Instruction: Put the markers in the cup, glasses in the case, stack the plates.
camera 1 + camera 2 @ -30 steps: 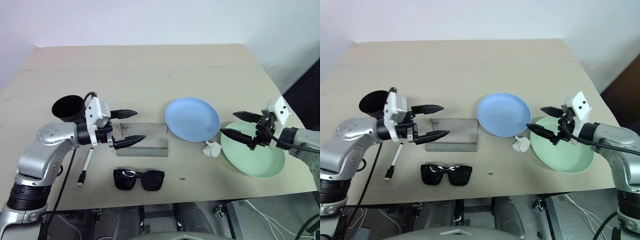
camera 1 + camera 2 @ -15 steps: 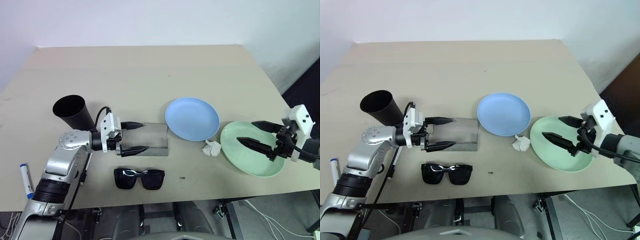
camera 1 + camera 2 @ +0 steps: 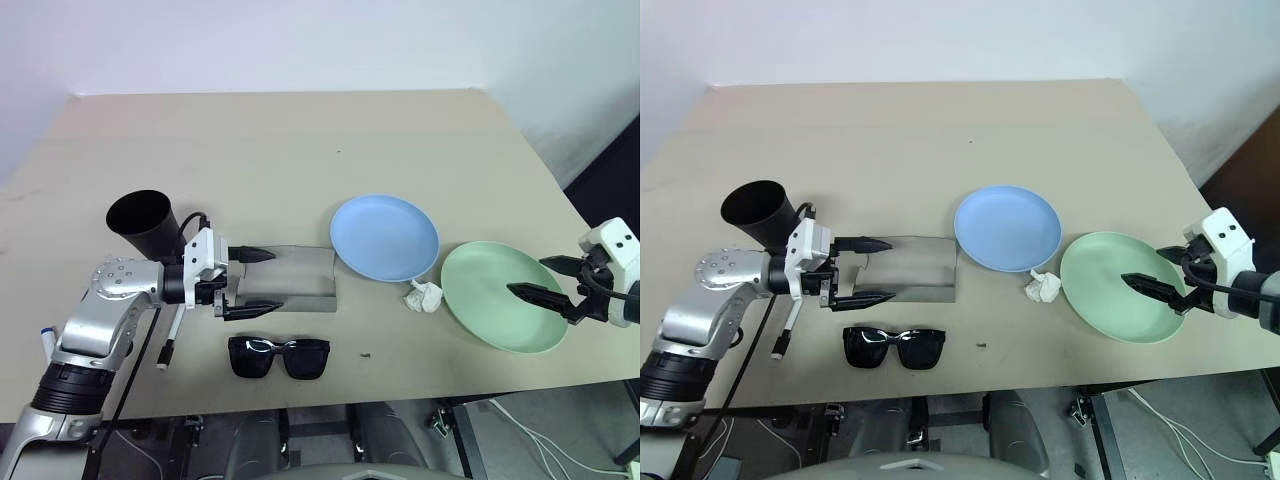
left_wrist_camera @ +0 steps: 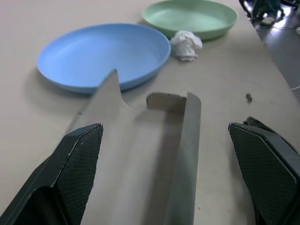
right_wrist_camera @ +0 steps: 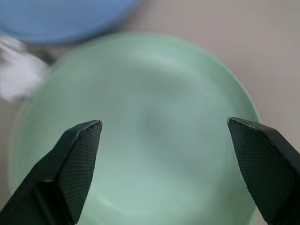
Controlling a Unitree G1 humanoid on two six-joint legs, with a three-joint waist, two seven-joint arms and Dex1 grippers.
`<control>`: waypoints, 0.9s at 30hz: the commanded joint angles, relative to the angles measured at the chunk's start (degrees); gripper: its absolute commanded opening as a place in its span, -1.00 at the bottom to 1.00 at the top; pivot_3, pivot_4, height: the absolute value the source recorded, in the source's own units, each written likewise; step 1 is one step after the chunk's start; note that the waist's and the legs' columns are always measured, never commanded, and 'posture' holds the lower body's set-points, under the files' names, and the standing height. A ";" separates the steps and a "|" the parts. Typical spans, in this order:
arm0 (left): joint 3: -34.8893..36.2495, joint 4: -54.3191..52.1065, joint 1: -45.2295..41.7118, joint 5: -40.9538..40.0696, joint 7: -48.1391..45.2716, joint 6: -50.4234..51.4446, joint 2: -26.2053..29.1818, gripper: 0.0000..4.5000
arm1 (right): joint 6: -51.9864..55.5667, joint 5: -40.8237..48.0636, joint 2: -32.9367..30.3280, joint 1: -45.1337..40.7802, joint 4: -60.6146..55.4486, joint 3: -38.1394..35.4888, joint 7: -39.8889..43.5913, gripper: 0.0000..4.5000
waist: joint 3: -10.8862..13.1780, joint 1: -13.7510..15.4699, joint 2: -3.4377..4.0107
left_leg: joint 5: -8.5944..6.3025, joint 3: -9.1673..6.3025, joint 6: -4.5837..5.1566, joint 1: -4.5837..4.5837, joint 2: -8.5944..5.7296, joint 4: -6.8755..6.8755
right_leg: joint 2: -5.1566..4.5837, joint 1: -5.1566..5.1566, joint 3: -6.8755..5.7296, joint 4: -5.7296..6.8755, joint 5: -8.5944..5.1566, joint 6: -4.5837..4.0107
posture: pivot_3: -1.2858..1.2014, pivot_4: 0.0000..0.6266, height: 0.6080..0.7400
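Observation:
The grey case lies open at the table's middle. My left gripper is open at the case's left end, one finger on each side of it. Behind that arm stands the black cup. A black-capped marker lies beside the forearm, and a blue-capped marker peeks out at the far left. The black glasses lie in front of the case. The blue plate and green plate sit side by side. My right gripper hangs open over the green plate's right part.
A crumpled white tissue lies between the two plates, touching the green one. The table's right edge runs close to the right of the green plate, and its front edge is just beyond the glasses.
My right gripper has swung to the right, from the green plate's left rim to over its right part. The left gripper has sunk slightly at the case's left end, still open.

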 commanded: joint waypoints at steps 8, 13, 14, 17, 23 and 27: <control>0.26 -1.39 0.50 1.57 3.50 0.07 -0.78 1.00 | -0.31 -6.11 -2.03 -8.33 14.76 7.73 1.51 1.00 | 0.01 0.03 0.01 | -0.01 0.02 0.01 -0.02 0.00 -0.01 | 0.02 -0.05 0.01 0.00 0.00 0.00 | 0.03 -0.52 0.92; 0.90 -2.19 1.92 1.53 3.99 0.50 -0.42 1.00 | -1.30 -6.97 -2.18 -7.83 12.87 7.87 1.82 0.45 | 0.00 -0.09 0.02 | -0.01 0.02 0.01 -0.02 0.00 -0.01 | 0.03 -0.05 0.01 0.01 0.01 0.01 | 0.03 -0.52 0.92; 0.90 -2.45 2.13 1.62 4.06 0.46 -0.36 1.00 | -1.93 -7.32 -2.19 -7.64 12.43 7.73 1.64 0.30 | 0.00 -0.11 0.02 | -0.01 0.02 0.01 -0.02 0.00 -0.01 | 0.03 -0.06 0.01 0.01 0.01 0.02 | 0.03 -0.52 0.92; 0.42 -2.86 2.61 2.60 4.23 0.02 -0.02 1.00 | -1.80 -7.58 -2.67 -7.57 12.45 7.65 2.28 -0.20 | 0.00 -0.03 0.02 | -0.01 0.02 0.01 -0.01 0.01 -0.01 | 0.04 -0.06 0.01 0.02 0.01 0.01 | 0.03 -0.52 0.92; 0.14 -3.89 2.78 1.92 4.54 1.95 -0.20 1.00 | -0.85 -7.17 -5.08 -7.38 13.34 6.20 4.88 -0.98 | 0.00 0.00 0.02 | -0.01 0.03 0.01 -0.02 0.00 -0.01 | 0.02 -0.05 0.02 0.01 0.01 0.01 | 0.03 -0.52 0.92; 0.44 -3.67 2.72 1.40 4.18 2.67 -0.03 1.00 | -0.75 -6.76 -6.54 -6.62 13.42 4.58 5.89 -0.98 | 0.00 0.25 0.03 | -0.01 0.02 0.01 -0.02 -0.01 -0.01 | 0.00 -0.04 0.01 0.00 0.00 0.01 | 0.03 -0.52 0.92</control>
